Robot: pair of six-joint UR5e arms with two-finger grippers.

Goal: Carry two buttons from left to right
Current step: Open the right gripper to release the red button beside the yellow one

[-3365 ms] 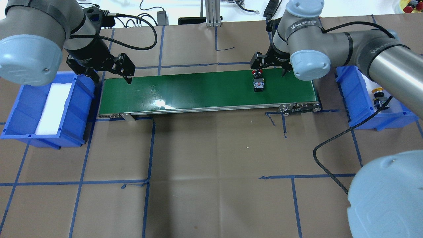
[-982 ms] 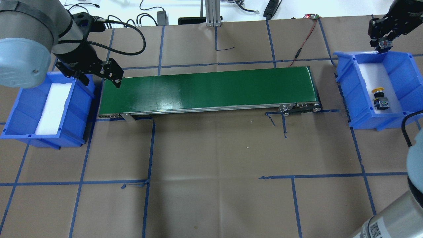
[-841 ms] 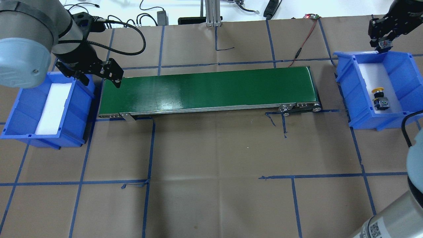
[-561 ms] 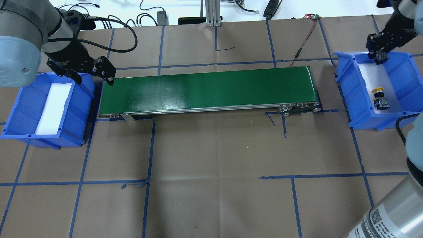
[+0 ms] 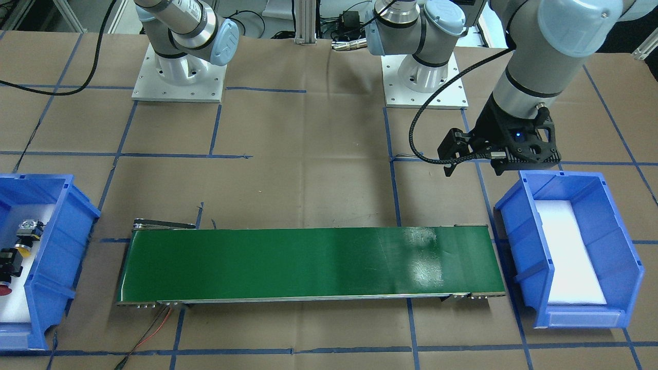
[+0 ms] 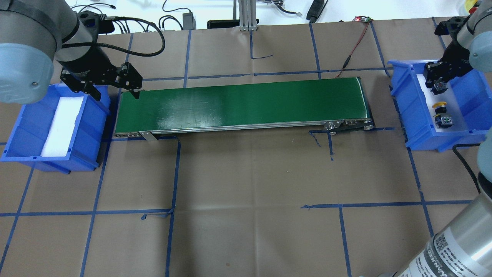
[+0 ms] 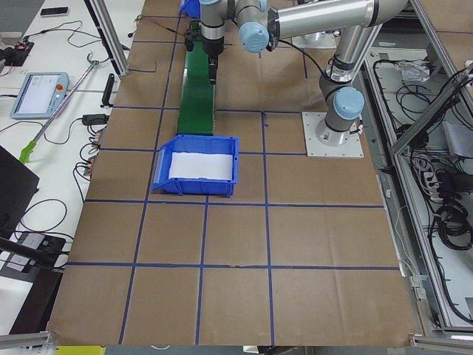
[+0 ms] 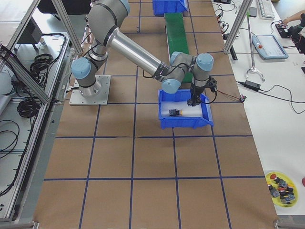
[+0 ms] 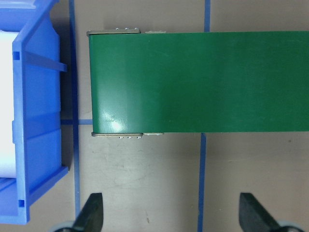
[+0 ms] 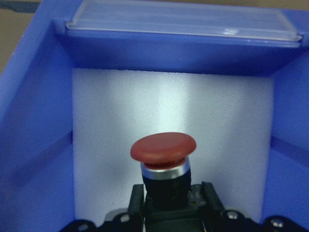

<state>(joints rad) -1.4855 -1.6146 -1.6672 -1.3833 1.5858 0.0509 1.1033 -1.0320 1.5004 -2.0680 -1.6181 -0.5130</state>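
Right gripper point(image 10: 166, 200) is pinched on the red button point(image 10: 163, 147), fingers point(image 10: 136, 197) either side of its black body. In the right wrist view the button's long axis runs bottom-to-top. The cap points up-frame, toward the end wall of the right bin point(image 10: 38, 96) that carries the clear strip. White foam point(image 10: 111, 111) is behind it; can't tell if the button touches it. In the overhead view this gripper sits at the right edge, over the upper part of that bin.

Yellow button point(image 6: 441, 113) lies on the foam just below the gripper in frame, on the same heading: cap up-frame, contact block down-frame.

Left gripper point(image 6: 115, 94) is spread wide at upper left of the overhead view, between the left bin point(image 6: 23, 127) and the left end of the green belt point(image 6: 242, 104).
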